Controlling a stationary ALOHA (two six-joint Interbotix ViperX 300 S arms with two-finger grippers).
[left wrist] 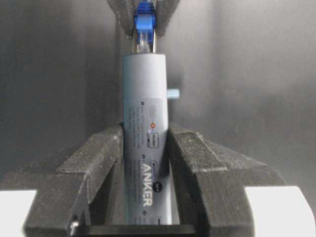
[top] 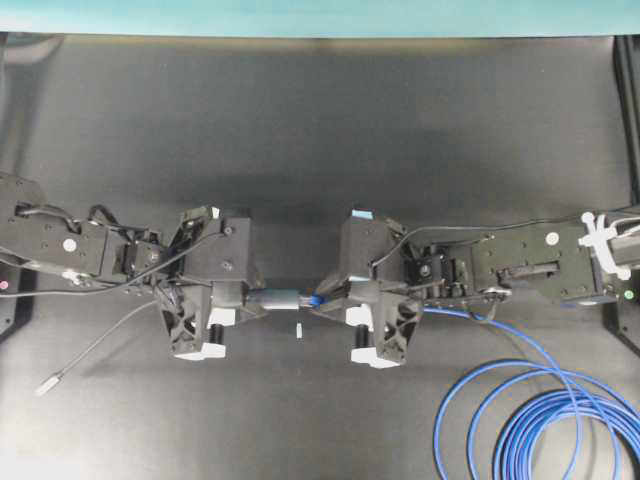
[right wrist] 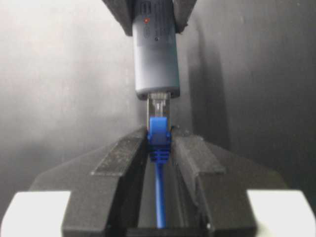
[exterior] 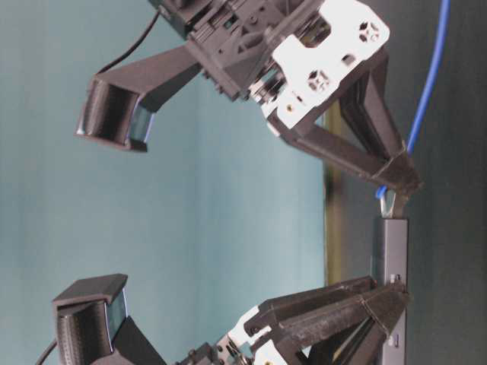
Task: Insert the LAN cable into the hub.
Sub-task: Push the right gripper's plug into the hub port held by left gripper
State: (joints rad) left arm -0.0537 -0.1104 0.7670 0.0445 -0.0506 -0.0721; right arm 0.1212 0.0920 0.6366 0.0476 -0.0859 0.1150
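Observation:
My left gripper [top: 252,302] [left wrist: 146,132] is shut on the hub [top: 278,298] [left wrist: 146,148], a slim grey bar held level above the mat. Facing it, my right gripper [top: 325,304] [right wrist: 159,136] is shut on the blue boot of the LAN cable [top: 540,410] [right wrist: 159,140]. The clear plug [right wrist: 159,106] has its tip inside the hub's end port [right wrist: 157,74], with part of the plug still showing outside. In the table-level view the hub [exterior: 391,258] and plug [exterior: 388,201] meet between both sets of fingers. A small orange-red mark is printed on the hub.
The blue cable's coils lie at the front right of the black mat [top: 320,130]. The hub's thin grey cord ends in a silver plug [top: 48,383] at the front left. A small white mark [top: 298,330] lies on the mat below the hub.

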